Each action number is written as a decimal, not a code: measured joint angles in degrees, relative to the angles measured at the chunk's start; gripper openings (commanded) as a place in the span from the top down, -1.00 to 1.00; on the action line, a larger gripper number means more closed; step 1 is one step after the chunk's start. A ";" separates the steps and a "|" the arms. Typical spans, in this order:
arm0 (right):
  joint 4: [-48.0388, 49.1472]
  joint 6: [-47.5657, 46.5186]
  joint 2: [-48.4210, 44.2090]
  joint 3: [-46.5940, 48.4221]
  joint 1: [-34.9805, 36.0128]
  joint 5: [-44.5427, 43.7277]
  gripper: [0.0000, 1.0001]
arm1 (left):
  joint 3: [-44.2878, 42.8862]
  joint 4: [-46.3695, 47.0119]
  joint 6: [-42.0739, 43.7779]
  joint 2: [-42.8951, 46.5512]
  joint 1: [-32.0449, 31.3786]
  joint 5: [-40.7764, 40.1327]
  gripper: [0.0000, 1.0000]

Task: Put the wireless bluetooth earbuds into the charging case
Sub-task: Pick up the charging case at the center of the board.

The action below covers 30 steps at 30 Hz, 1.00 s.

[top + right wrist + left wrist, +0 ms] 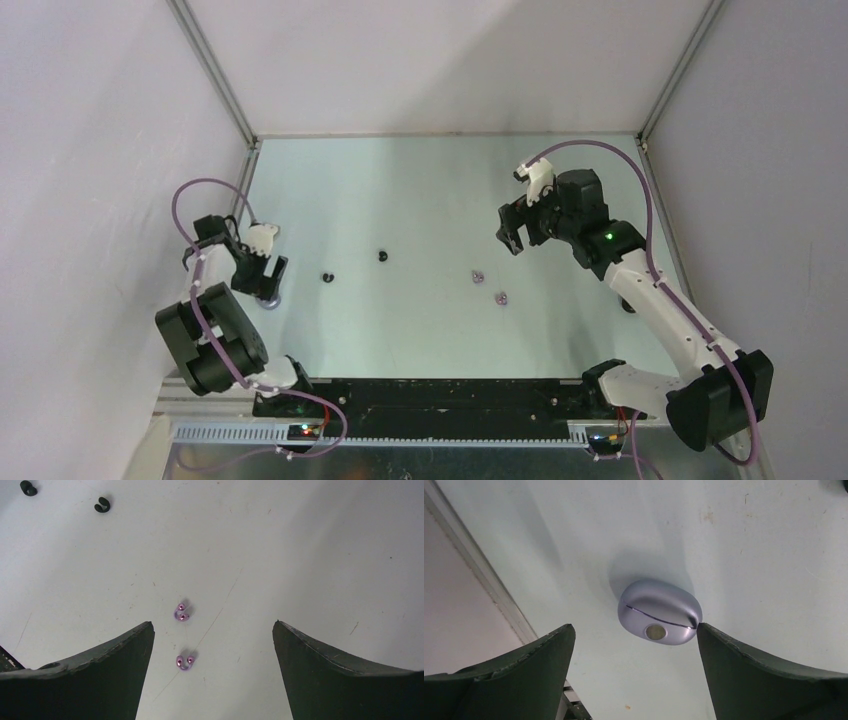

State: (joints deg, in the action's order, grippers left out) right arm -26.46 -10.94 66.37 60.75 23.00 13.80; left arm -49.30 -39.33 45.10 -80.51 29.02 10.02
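Two black earbuds (102, 504) (28, 488), two purple earbuds (182, 612) (184, 662), one charging case (659, 612) — two claws (634, 626) (212, 623).

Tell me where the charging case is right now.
The charging case lies closed near the left edge of the table, beneath the left arm's open jaws; in the top view the nearest black earbud lies to its right.

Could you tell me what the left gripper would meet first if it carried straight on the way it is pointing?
Probably the closed silver-blue charging case, lying on the table straight ahead of the open left gripper, though depth is unclear.
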 measured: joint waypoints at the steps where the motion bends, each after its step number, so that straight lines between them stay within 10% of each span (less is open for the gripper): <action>1: 0.04 0.00 0.00 0.00 -0.02 -0.02 -0.86 | 0.00 0.22 0.07 -0.55 0.00 -0.07 -0.97; 21: 0.61 0.37 0.20 0.00 0.00 -0.07 -0.85 | -3.85 1.27 0.48 -11.98 0.02 0.42 -0.97; 30: 0.61 0.37 0.20 0.00 0.00 -0.42 -0.85 | -4.57 0.74 0.92 -12.85 0.04 1.92 0.21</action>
State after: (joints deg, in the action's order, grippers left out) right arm -25.85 -10.57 66.57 60.75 23.00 13.39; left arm -53.87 -38.59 46.02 -93.36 29.06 11.94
